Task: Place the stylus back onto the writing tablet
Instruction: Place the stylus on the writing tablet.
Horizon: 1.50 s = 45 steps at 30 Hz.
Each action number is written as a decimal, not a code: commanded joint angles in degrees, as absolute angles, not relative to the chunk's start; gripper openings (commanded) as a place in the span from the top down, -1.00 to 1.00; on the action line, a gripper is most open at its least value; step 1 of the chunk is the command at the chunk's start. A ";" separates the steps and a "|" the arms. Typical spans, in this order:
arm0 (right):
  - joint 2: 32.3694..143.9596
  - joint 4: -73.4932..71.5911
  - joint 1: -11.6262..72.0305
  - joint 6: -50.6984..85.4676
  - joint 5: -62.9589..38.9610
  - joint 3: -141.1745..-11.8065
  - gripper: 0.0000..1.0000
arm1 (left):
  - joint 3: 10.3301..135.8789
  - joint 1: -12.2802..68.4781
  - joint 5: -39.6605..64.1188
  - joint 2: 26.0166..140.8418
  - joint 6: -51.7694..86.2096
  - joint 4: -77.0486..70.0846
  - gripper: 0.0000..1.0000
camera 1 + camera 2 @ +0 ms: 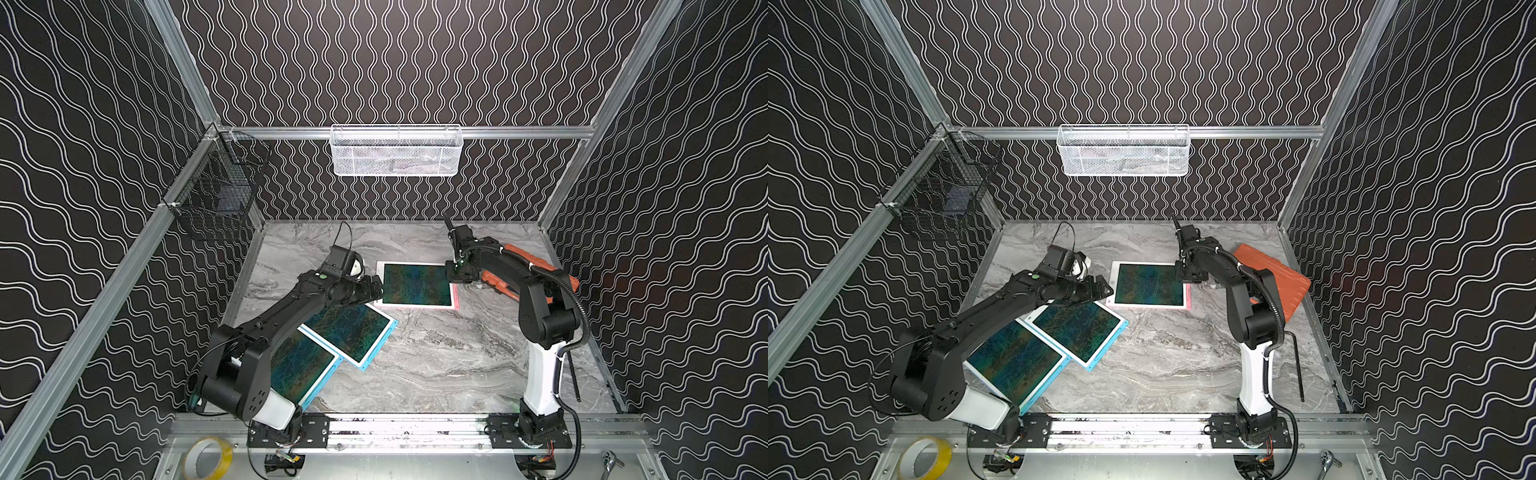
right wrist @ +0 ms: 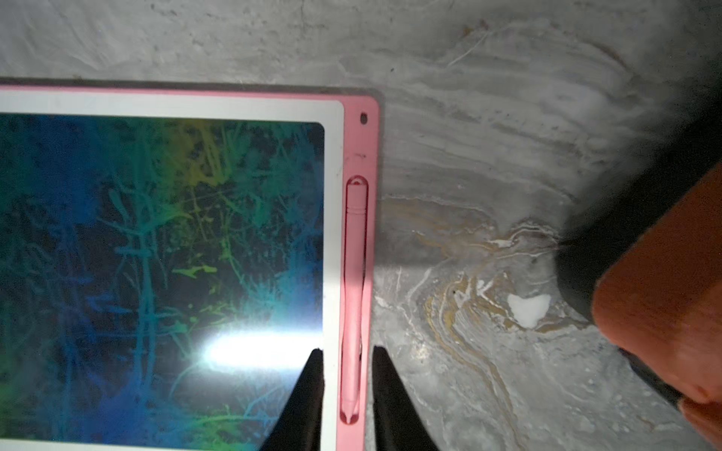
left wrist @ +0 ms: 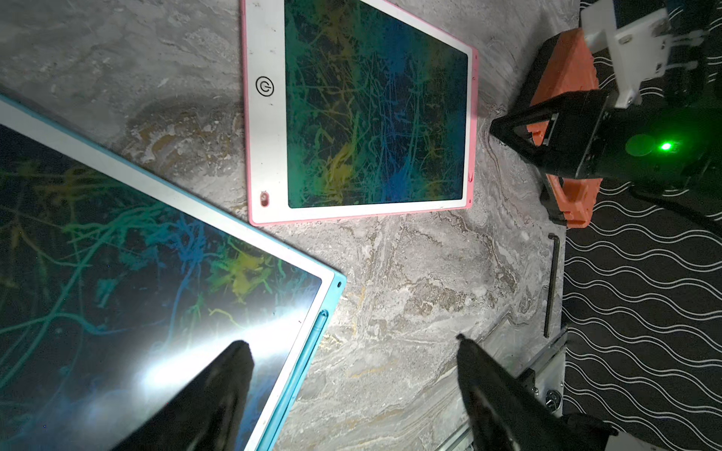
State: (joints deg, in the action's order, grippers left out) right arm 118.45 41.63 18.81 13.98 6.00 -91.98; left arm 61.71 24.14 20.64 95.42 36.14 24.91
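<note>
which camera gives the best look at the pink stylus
The right wrist view: the pink stylus lies full length in the pink tablet's edge slot, between the right gripper's parted jaws. Both top views and the left wrist view show only that pink edge, the stylus too small to make out.

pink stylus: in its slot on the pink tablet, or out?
In. The pink stylus lies lengthwise in the side slot of the pink tablet; right gripper straddles it, jaws apart.

Stylus point(image 2: 353, 296) in tablet's point(image 2: 156, 234) right-edge slot; second tablet point(image 1: 349, 332) front-left of it
</note>
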 commanded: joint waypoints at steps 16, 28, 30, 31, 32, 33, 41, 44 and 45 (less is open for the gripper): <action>125.02 41.04 17.23 14.32 3.45 -96.01 0.93 | 64.45 26.14 20.53 98.07 36.23 23.08 -0.72; 123.96 39.95 16.94 14.49 3.34 -93.03 0.96 | 64.43 26.17 20.41 98.74 36.56 22.78 -0.72; 123.79 39.64 16.73 14.77 3.22 -91.75 0.96 | 64.19 26.15 20.22 98.54 36.61 22.55 -0.72; 123.67 39.49 16.78 14.77 3.22 -91.07 0.96 | 64.11 26.17 20.14 98.53 36.71 22.47 -0.72; 123.53 39.28 16.72 14.61 3.31 -90.41 0.96 | 64.04 26.22 20.14 98.51 36.77 22.39 -0.72; 123.56 39.41 16.77 14.66 3.59 -90.18 0.97 | 63.99 26.12 20.04 98.43 36.90 22.33 -0.72; 122.90 38.29 14.63 17.03 -0.08 -88.78 0.97 | 63.70 26.14 19.35 98.01 37.01 22.22 -0.72; 122.70 38.71 14.66 16.91 -0.83 -89.84 0.97 | 63.47 26.20 19.34 97.71 37.27 21.91 -0.72; 122.67 38.89 14.74 16.59 -0.69 -90.44 0.97 | 63.47 26.22 19.34 97.73 37.39 21.76 -0.72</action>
State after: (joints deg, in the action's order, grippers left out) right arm 122.19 34.89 14.83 15.97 -1.13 -90.02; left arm 63.68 26.22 19.92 97.95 37.34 23.62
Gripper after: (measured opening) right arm 0.050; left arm 0.861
